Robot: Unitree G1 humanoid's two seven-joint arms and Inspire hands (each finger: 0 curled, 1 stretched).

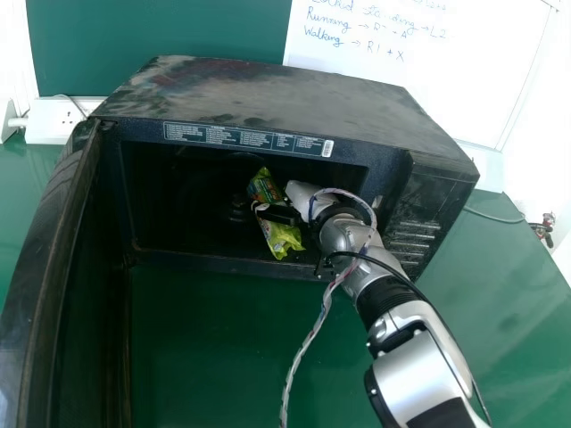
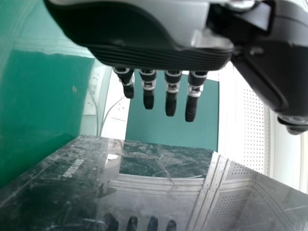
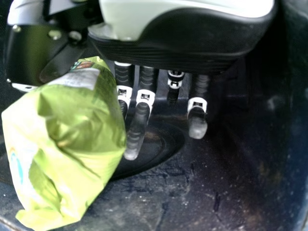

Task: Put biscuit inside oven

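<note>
Left hand (image 2: pixel 144 53), left wrist view: hanging above a glossy dark surface, fingers extending straight. Oven door (image 1: pixel 45 267), left: standing open. Oven (image 1: pixel 285 98) interior: leaving room leftward. Biscuit packet (image 1: pixel 281 239): sitting inside, right hand (image 1: pixel 304 194) pinching it near the opening's middle.

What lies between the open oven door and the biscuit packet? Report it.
From the door, first the oven's left front edge, then dark interior up to the packet; the head view shows this.
</note>
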